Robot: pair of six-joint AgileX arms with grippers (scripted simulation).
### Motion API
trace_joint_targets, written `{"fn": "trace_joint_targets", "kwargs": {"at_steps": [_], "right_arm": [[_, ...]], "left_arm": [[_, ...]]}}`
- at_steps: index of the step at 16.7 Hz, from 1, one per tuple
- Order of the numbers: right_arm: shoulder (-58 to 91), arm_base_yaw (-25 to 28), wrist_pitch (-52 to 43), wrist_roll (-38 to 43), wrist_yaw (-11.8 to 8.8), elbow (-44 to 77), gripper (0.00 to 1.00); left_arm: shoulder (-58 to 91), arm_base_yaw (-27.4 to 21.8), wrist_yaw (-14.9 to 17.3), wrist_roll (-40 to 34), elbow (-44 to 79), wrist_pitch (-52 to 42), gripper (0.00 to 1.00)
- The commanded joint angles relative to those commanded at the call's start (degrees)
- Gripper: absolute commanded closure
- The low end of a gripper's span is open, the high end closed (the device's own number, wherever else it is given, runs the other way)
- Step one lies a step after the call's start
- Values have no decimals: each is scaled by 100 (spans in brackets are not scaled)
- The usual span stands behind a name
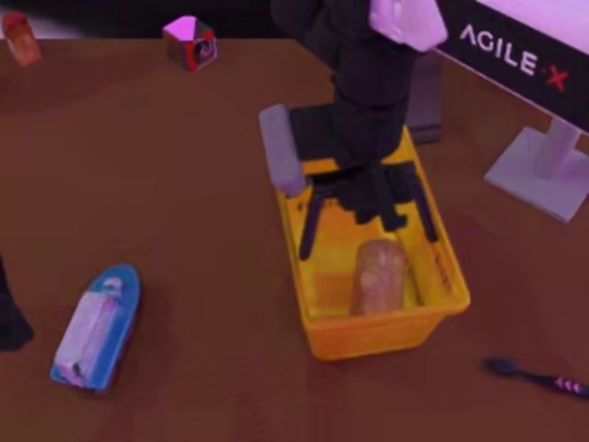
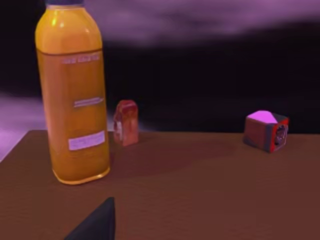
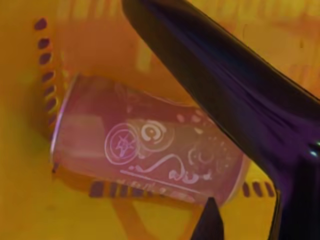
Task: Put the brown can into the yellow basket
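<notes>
**Brown can lying in the yellow basket, right gripper spread above it**

The right gripper (image 1: pixel 368 207) is hanging over the far half of the yellow basket (image 1: pixel 317 345), its two dark fingers (image 1: pixel 310 226) splayed wide apart and gripping nothing. The brown can (image 1: pixel 377 276) is lying on its side on the basket floor, just beyond the fingertips toward the near wall and clear of both of them. In the right wrist view the can (image 3: pixel 150 145) is resting against the slotted basket wall (image 3: pixel 30 125), its white scribbled markings facing up, while one finger (image 3: pixel 235 95) is crossing the picture in front of it without touching it.

The left arm is sitting parked at the left edge of the table (image 1: pixel 184 184), well apart from the basket; only a dark tip of it is showing in its own wrist view, so I cannot tell how its fingers stand. That view is looking at a tall orange bottle (image 2: pixel 72 95), a small red item (image 2: pixel 126 122) just beside it, and a cube-shaped box (image 2: pixel 266 131) farther off.

A blue packet (image 1: pixel 97 324) is lying well to the gripper's left, and a dark toothbrush (image 1: pixel 538 376) near the basket's right corner.
</notes>
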Motion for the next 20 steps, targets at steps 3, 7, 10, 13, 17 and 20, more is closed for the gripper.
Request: {"fn": "trace_joint_targets", "kwargs": {"at_steps": [3,7,10,13,17,20], "right_arm": [[0,0,0,0,0,0,100],[0,0,0,0,0,0,100],[0,0,0,0,0,0,100],[6,-9,-1,5,1,4,100],[16,-58,-425,-86,0,433,100],[-2,-140,-1004,-180,0,986,100]], "left_arm": [[0,0,0,0,0,0,0],[0,0,0,0,0,0,0],[0,0,0,0,0,0,0],[0,0,0,0,0,0,0],[0,0,0,0,0,0,0],[0,0,0,0,0,0,0]]}}
